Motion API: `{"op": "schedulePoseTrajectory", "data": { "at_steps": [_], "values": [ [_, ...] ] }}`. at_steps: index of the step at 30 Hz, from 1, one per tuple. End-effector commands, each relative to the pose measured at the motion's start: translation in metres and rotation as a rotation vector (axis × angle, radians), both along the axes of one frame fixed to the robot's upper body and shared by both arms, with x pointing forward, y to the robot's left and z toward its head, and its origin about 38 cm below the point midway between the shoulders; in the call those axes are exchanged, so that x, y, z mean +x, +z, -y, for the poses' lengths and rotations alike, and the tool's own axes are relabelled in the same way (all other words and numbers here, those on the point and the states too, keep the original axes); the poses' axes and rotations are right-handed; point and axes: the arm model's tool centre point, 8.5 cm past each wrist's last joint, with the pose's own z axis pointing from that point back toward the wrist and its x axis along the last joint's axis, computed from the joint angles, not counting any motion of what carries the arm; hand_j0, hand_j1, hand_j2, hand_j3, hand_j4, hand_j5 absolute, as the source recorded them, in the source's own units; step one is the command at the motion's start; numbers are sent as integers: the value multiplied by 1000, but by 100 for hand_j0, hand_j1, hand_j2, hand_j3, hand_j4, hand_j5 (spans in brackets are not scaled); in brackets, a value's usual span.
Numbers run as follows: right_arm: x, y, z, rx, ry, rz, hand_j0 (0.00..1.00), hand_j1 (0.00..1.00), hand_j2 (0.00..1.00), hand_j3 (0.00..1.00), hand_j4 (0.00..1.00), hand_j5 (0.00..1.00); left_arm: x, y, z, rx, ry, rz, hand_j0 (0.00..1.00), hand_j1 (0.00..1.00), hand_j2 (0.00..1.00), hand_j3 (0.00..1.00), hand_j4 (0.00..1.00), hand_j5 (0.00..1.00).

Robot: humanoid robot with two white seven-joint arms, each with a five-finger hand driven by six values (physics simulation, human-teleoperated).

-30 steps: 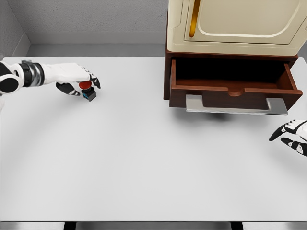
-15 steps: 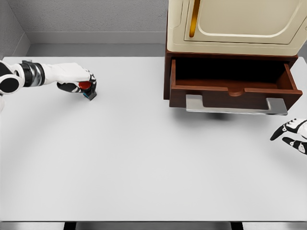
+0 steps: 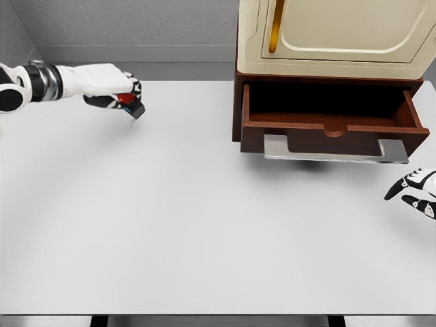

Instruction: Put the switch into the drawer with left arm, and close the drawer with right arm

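My left hand is at the far left of the table, lifted above the surface, with its fingers curled around the switch, a small dark block with a red button on top. The brown wooden drawer stands pulled open under the cream cabinet, its inside dark, with a grey metal handle along its front. My right hand rests at the right edge of the table, fingers spread and holding nothing, below and to the right of the drawer.
The cream cabinet with a yellow handle sits above the drawer at the back right. The white table spreads wide between the two hands. A grey wall runs behind.
My left hand closed on the switch and raised it off the table, moving up and slightly right. The right hand stayed almost where it was.
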Motion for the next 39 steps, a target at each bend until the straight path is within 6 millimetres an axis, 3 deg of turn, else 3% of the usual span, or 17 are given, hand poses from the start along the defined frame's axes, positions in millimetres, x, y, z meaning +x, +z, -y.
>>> {"op": "schedulePoseTrajectory", "data": {
  "at_steps": [1,5,13,20,25,34,39],
  "values": [
    [0,2,0,14,0,1,50,50,50,50,50,50,-5,11,14,-34,-46,21,35,35,35,35,35,35],
    [1,5,3,-1,1,2,50,50,50,50,50,50,-7,22,22,-111,-70,17,35,35,35,35,35,35],
    [-1,5,4,1,-1,-5,50,50,50,50,50,50,-34,57,67,-178,-243,92,35,35,35,35,35,35],
    [0,11,5,14,8,-2,50,50,50,50,50,50,-44,84,73,-241,-297,117,35,35,35,35,35,35],
    [0,11,5,13,8,-3,50,50,50,50,50,50,-46,87,84,-276,-324,110,35,35,35,35,35,35],
    [0,11,5,15,8,-3,50,50,50,50,50,50,-56,92,135,-336,-434,117,35,35,35,35,35,35],
    [0,12,6,13,8,-2,50,50,50,50,50,50,-57,110,160,-351,-487,145,35,35,35,35,35,35]
  ]
}}
